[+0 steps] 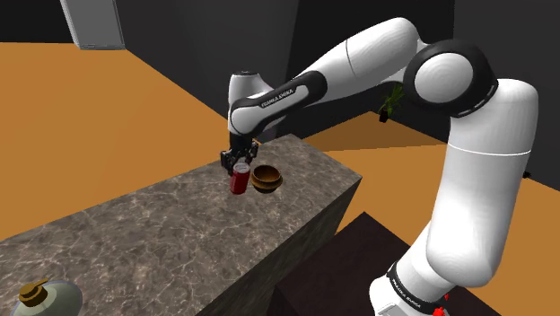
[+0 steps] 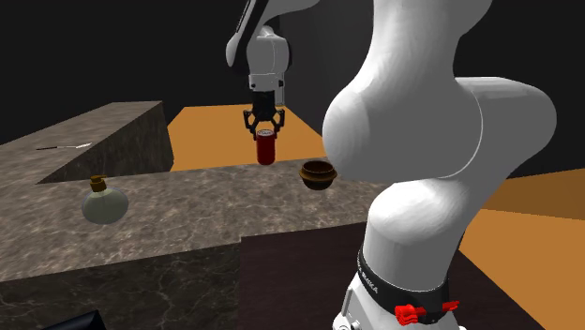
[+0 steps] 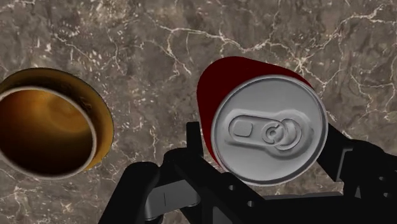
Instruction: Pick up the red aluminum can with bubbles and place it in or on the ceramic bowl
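Observation:
My black gripper (image 1: 239,168) (image 2: 266,131) (image 3: 267,147) is shut on the red can (image 1: 239,181) (image 2: 266,149) (image 3: 267,127), clasping its sides just below the silver top. The can hangs slightly tilted, a little above the marble counter (image 1: 161,224). A brown bowl (image 1: 266,178) (image 2: 319,174) (image 3: 48,124) with a glossy golden inside stands upright on the counter right beside the can, towards the shoulder view's right. Bowl and can do not touch.
A round grey flask with a brown stopper (image 1: 40,296) (image 2: 103,202) stands at the counter's other end. The second exterior view shows a raised counter block (image 2: 84,141) at the back left. The counter edge drops off beside the bowl. A potted plant (image 1: 390,99) stands far behind.

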`<action>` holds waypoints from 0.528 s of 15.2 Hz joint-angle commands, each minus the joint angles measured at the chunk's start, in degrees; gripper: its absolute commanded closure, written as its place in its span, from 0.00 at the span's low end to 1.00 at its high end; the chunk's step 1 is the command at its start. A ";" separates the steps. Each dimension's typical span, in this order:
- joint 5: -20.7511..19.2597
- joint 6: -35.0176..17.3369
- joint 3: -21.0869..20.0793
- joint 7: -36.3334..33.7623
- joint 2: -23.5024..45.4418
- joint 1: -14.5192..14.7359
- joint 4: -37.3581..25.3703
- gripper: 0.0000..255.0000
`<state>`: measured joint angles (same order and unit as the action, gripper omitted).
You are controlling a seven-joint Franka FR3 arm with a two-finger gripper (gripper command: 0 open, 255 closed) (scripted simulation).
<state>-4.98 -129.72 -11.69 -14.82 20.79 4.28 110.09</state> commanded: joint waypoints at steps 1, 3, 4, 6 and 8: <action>0.31 1.08 0.74 2.91 0.31 -1.85 -1.44 1.00; 0.51 1.90 1.44 5.40 0.93 -3.48 -2.91 1.00; 0.60 2.35 1.79 6.63 1.31 -4.27 -3.76 1.00; 0.78 3.32 2.47 9.04 2.21 -5.83 -5.66 1.00; 0.93 4.41 3.12 11.39 3.29 -7.36 -7.86 1.00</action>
<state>-4.16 -126.25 -8.87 -4.72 23.64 -2.31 103.64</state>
